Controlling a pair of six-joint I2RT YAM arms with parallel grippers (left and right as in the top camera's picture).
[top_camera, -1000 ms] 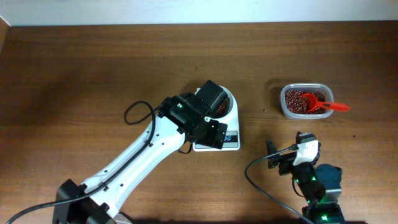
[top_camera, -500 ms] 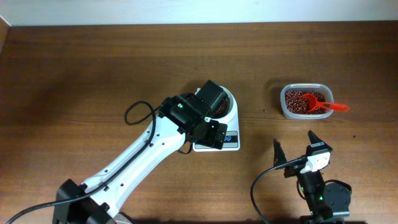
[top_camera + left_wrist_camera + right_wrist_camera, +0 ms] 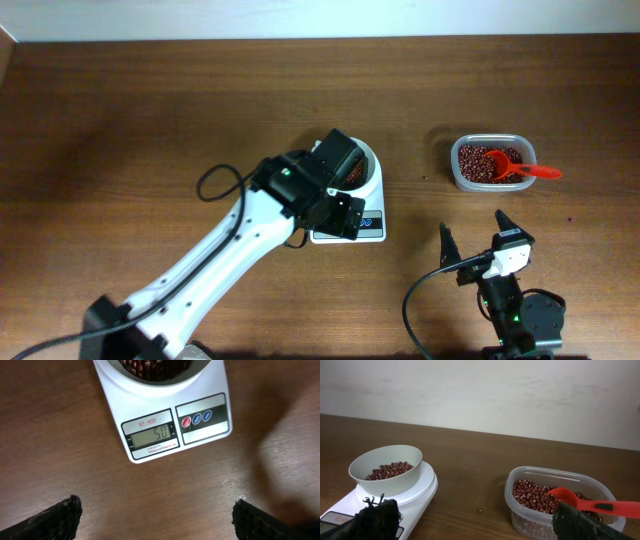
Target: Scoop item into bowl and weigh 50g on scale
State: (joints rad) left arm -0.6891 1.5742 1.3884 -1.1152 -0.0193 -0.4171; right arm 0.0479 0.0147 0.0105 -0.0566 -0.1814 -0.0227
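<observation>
The white bowl (image 3: pixel 368 165) stands on the white scale (image 3: pixel 372 228) and holds a heap of red-brown beans (image 3: pixel 390 470). The scale's display (image 3: pixel 152 436) reads 50. My left gripper (image 3: pixel 157 520) is open and empty, hovering over the bare table just in front of the scale; in the overhead view (image 3: pixel 335 160) its arm covers part of the bowl. My right gripper (image 3: pixel 472 228) is open and empty near the front right of the table, facing the bowl (image 3: pixel 386 467) and the tub.
A clear plastic tub (image 3: pixel 490 163) of beans sits at the right with a red scoop (image 3: pixel 520 168) resting in it, handle pointing right. One stray bean (image 3: pixel 479 510) lies on the table between the scale and the tub (image 3: pixel 555 497).
The right gripper rose a little a second ago and has held still since. The left arm has barely moved.
</observation>
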